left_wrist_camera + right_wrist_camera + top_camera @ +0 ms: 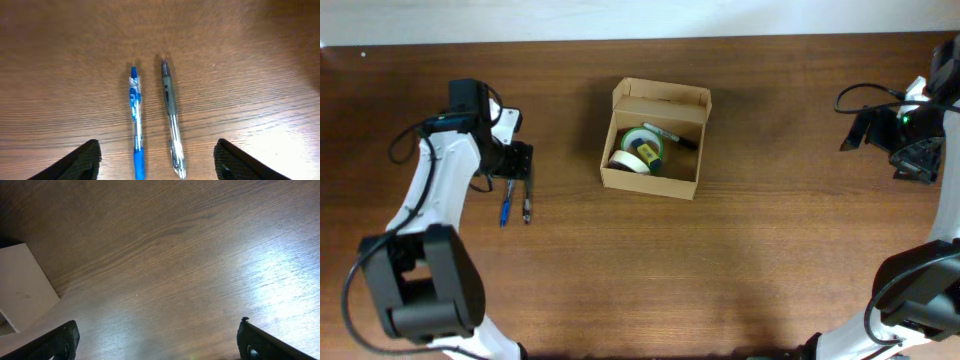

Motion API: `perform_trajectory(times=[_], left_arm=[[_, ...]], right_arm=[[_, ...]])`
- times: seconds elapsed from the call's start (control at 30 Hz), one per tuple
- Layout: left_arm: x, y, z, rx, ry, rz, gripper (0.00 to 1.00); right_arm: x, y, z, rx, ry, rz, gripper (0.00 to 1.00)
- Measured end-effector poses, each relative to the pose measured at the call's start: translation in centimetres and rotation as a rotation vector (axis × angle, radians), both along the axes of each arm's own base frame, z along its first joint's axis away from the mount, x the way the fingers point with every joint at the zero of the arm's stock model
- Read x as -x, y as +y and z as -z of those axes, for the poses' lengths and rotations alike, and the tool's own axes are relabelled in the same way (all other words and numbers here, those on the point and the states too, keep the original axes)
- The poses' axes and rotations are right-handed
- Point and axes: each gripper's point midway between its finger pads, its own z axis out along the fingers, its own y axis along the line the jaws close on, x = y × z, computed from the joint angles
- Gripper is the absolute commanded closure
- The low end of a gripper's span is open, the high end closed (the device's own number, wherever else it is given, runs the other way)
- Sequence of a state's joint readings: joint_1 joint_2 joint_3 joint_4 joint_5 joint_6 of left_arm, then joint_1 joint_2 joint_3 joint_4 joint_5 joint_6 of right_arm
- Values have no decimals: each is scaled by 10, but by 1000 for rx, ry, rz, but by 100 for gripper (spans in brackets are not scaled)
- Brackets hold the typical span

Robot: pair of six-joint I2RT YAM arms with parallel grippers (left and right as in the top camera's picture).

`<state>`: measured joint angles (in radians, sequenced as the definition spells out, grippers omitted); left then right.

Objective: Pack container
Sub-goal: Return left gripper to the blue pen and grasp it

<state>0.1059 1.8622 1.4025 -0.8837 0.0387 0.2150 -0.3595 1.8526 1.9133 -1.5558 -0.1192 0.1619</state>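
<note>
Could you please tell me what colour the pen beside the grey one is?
Blue pen, clear barrel; left wrist view shows it best.

Dark brown wood-grain table (740, 270). A tan cardboard box (650, 186) sits on it, a bit toward 12 o'clock from the middle. Well off at its 9 o'clock, 2 pens lie side by side, not touching: blue pen (505, 212), grey pen (527, 209).

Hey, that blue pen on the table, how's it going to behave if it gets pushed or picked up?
The blue pen looks thin and rigid, so probably stiff and light. Its smooth clear barrel may slip in a loose grip. Pushed sideways on the flat table, it would likely roll toward the grey pen alongside.
</note>
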Motion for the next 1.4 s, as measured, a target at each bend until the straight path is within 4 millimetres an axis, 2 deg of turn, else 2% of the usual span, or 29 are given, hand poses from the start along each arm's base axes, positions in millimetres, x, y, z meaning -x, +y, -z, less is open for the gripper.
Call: perform_trajectory(times=[0.1,0.23,0.47,0.6,0.77,0.97,1.13,1.23,1.4], left_arm=[[3,2,19,-8,53,-7,37],[9,6,35,-27,107,7,39],[11,20,37,-94,122,106,40],[14,37,37,-114,128,118,43],[16,48,41,-105,133,117,44],[19,44,59,-71,173,137,44],[20,36,65,-59,186,155,44],[19,33,65,-57,182,161,53],[18,33,69,-57,185,167,54]], right_arm=[[0,0,0,0,0,0,1],[0,0,0,0,0,0,1],[0,0,0,0,0,0,1],[0,0,0,0,0,0,1],[0,0,0,-1,0,0,1],[0,0,0,0,-1,0,1],[-1,0,0,-1,-6,1,1],[-1,0,0,-1,-6,0,1],[-2,0,0,-1,-7,0,1]])
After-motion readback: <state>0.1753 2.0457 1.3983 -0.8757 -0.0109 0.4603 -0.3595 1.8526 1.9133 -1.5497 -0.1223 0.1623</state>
